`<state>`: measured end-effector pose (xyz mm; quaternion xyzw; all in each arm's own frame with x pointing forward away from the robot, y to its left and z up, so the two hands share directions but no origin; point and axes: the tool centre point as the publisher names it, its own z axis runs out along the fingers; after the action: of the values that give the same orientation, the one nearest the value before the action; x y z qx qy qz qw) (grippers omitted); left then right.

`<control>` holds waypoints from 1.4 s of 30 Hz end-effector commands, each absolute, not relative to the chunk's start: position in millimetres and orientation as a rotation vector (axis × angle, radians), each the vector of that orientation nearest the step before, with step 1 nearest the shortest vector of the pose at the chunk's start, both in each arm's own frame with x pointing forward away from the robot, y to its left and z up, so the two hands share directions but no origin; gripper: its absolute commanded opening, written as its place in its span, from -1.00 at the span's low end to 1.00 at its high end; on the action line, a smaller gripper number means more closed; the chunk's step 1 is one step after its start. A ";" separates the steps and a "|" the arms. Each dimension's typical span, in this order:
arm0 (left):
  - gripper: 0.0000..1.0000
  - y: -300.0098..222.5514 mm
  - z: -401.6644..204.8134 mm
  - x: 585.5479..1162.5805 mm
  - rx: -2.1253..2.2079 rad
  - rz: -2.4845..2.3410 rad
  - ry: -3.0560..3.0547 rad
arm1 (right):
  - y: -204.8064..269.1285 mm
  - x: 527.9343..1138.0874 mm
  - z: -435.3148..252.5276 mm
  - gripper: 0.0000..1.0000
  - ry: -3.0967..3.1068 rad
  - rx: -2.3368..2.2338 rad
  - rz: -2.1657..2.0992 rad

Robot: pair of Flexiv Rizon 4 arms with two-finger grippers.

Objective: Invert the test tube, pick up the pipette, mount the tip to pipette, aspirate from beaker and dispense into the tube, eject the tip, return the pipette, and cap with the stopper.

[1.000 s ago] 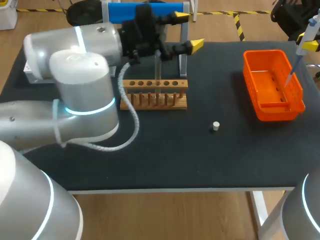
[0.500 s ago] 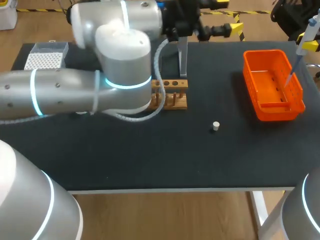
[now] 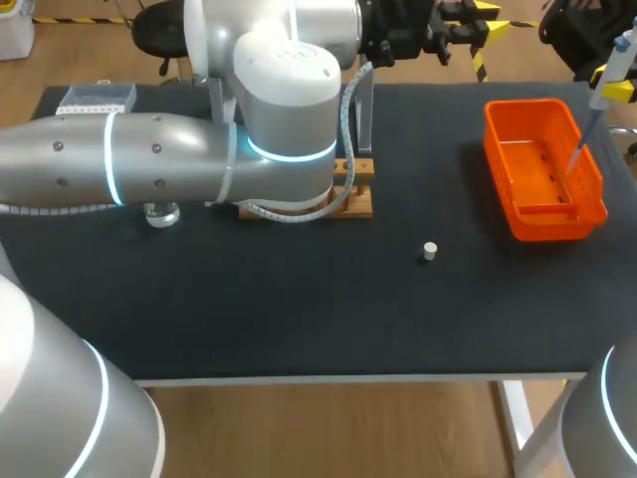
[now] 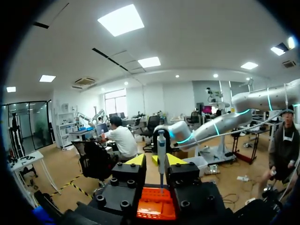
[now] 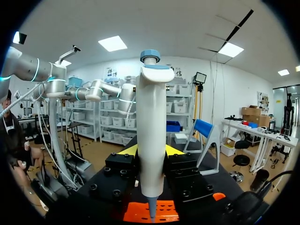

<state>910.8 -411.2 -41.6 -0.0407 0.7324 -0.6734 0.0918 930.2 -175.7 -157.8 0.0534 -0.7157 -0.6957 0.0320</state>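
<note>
My right gripper [image 3: 619, 90] is at the far right edge, shut on the white pipette [image 3: 618, 62] with the blue cap. The pipette [image 5: 151, 140] stands upright between its fingers [image 5: 125, 151], its tip over the orange bin [image 5: 140, 212]. My left arm stretches across the back of the table. Its gripper [image 3: 490, 18] is high at the far edge and points at the bin [image 4: 157, 206]. That gripper [image 4: 157, 160] has only a narrow gap, with nothing in it. The wooden tube rack [image 3: 356, 194] is mostly hidden by the left arm, and I see no tube.
A small white stopper [image 3: 429, 251] lies on the black mat in front of the rack. A glass beaker [image 3: 159, 212] shows under the left arm, and a tip box [image 3: 96, 98] sits at the back left. The pipette stand's post [image 3: 364, 115] rises behind the rack.
My left arm has swung from over the rack to the right and toward the far edge, and its fingers have drawn close together. The right arm and pipette have not moved.
</note>
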 end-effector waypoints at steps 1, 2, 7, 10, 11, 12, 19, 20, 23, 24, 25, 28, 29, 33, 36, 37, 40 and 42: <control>-1.00 -411.4 -41.1 910.5 -0.122 -1.999 2.177 | -170.5 927.6 -157.4 -1.00 -2.234 0.135 -2.143; -1.00 -411.4 -41.1 910.5 -0.122 -1.999 2.177 | -170.4 927.4 -157.4 -1.00 -2.237 0.126 -2.146; -1.00 -411.4 -41.1 910.5 -0.122 -1.999 2.177 | -168.5 930.1 -157.8 -1.00 -2.248 0.089 -2.161; -1.00 -411.4 -41.1 910.5 -0.122 -1.999 2.177 | -167.6 931.2 -157.8 -1.00 -2.253 0.067 -2.171; -1.00 -411.4 -41.1 910.5 -0.122 -1.999 2.177 | -167.3 931.5 -157.9 -1.00 -2.253 0.055 -2.175; -1.00 -411.4 -41.1 910.5 -0.122 -1.999 2.177 | -166.8 931.8 -157.8 -1.00 -2.253 0.045 -2.180; -1.00 -411.4 -41.1 910.5 -0.122 -1.999 2.177 | -162.6 935.8 -158.0 -1.00 -2.244 0.010 -2.185; -1.00 -411.4 -41.1 910.5 -0.122 -1.999 2.177 | -162.3 935.9 -157.8 -1.00 -2.243 0.009 -2.186; -1.00 -411.4 -41.1 910.5 -0.122 -1.999 2.177 | -161.3 935.9 -157.7 -1.00 -2.239 0.006 -2.186; -1.00 -411.4 -41.1 910.5 -0.122 -1.999 2.177 | -161.2 935.9 -157.7 -1.00 -2.239 0.007 -2.184; -1.00 -411.4 -41.1 910.5 -0.122 -1.999 2.177 | -161.2 935.9 -157.7 -1.00 -2.238 0.008 -2.184; -1.00 -411.4 -41.1 910.5 -0.122 -1.999 2.177 | -161.0 935.8 -157.7 -1.00 -2.237 0.008 -2.183; -1.00 -411.4 -41.1 910.5 -0.122 -1.999 2.177 | -161.0 935.7 -157.8 -1.00 -2.237 0.007 -2.183; -1.00 -411.4 -41.1 910.5 -0.122 -1.999 2.177 | -161.7 934.5 -157.2 -1.00 -2.240 0.005 -2.183; -1.00 -419.2 -40.9 911.7 -0.104 -2.003 2.181 | -161.7 934.6 -157.2 -1.00 -2.241 0.006 -2.184; -1.00 -422.4 -40.9 912.1 -0.100 -2.006 2.182 | -161.7 934.6 -157.2 -1.00 -2.241 0.006 -2.184; -1.00 -431.8 -40.7 912.8 -0.094 -2.015 2.183 | -161.7 934.6 -157.2 -1.00 -2.241 0.006 -2.184; -1.00 -437.7 -40.9 912.6 -0.086 -2.028 2.179 | -161.7 934.6 -157.2 -1.00 -2.241 0.006 -2.184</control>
<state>907.1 -424.1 -39.0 -0.0293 0.7330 -0.6747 0.0818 936.1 -162.8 -158.0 0.0033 -0.7152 -0.6989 0.0081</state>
